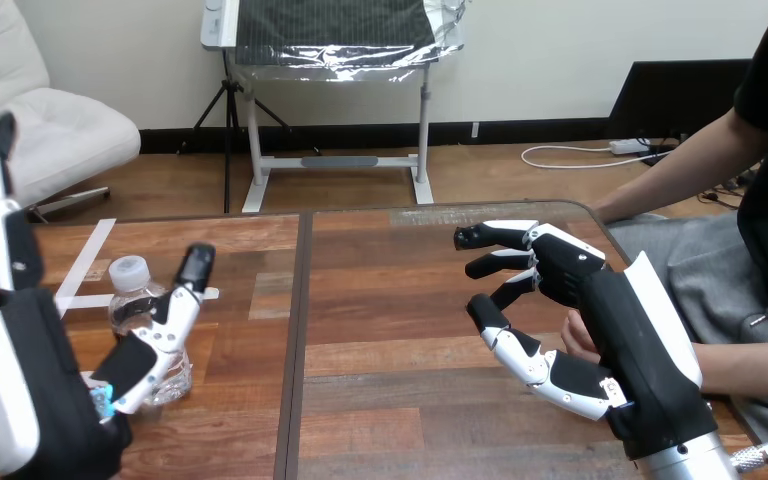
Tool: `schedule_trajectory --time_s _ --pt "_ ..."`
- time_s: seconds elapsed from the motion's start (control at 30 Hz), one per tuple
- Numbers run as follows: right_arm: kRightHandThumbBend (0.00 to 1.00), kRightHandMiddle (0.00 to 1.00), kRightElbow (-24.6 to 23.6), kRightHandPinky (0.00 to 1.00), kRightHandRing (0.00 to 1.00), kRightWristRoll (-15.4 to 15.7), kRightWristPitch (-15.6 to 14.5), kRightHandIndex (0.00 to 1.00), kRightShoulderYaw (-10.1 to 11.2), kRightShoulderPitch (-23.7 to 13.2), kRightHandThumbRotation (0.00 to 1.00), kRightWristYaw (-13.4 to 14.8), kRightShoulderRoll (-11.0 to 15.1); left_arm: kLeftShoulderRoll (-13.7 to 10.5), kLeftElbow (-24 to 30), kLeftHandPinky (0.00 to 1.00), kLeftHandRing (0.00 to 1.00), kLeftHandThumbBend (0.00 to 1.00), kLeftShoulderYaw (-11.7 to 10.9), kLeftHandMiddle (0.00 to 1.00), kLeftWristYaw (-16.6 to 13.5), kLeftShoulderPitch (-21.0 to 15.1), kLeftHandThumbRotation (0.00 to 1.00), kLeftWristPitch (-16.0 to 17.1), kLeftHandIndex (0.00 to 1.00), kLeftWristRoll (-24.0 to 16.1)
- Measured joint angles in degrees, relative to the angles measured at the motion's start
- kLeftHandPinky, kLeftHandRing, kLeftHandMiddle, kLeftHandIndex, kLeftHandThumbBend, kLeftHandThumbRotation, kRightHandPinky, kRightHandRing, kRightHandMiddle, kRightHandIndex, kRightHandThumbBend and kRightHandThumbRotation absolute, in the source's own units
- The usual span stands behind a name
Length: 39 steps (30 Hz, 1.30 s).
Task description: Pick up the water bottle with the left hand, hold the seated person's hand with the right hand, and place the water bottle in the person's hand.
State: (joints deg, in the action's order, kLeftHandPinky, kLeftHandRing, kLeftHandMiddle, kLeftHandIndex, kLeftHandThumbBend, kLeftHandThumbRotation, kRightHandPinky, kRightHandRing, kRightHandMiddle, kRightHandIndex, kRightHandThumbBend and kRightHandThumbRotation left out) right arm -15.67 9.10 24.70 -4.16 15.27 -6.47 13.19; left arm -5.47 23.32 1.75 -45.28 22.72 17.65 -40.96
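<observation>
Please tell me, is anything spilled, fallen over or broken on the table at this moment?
Nothing stands out. The water bottle stands upright with its cap on, on the table by the open left hand, and no spill shows on the wood.

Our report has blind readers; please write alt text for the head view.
The robot's open left hand stands beside an upright water bottle on the wooden table, not gripping it. Its open right hand is in front of the person's hand, partly hiding it.
</observation>
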Motion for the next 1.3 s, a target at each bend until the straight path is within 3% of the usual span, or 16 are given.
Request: schedule_trajectory --time_s 0.07,0.37,0.77,1.3 --pt "0.33 0.75 0.0 0.5 0.67 -0.02 -0.01 0.7 0.0 0.0 0.0 0.0 0.02 -0.07 -3.95 1.0 0.99 0.78 -0.46 0.96 2.51 -0.83 0.37 -0.96 0.94 1.06" --pt "0.35 0.75 0.0 0.51 0.67 -0.01 -0.1 0.69 -0.09 -0.15 0.0 -0.12 0.11 -0.24 -9.03 0.87 0.93 0.83 -1.09 0.95 7.7 -4.85 0.41 -4.09 0.94 4.55" --pt "0.35 0.74 0.0 0.51 0.67 -0.1 -0.11 0.69 -0.07 -0.11 0.0 -0.35 0.12 -0.04 -17.0 0.87 0.93 0.88 -1.83 0.96 15.28 -9.87 0.46 -9.6 0.98 10.24" --pt "0.36 0.74 0.01 0.51 0.68 -0.19 -0.12 0.69 -0.06 -0.11 0.0 -0.68 0.4 1.22 -21.2 0.85 0.93 0.95 -1.83 0.96 17.31 -13.47 0.53 -13.95 0.99 11.28"
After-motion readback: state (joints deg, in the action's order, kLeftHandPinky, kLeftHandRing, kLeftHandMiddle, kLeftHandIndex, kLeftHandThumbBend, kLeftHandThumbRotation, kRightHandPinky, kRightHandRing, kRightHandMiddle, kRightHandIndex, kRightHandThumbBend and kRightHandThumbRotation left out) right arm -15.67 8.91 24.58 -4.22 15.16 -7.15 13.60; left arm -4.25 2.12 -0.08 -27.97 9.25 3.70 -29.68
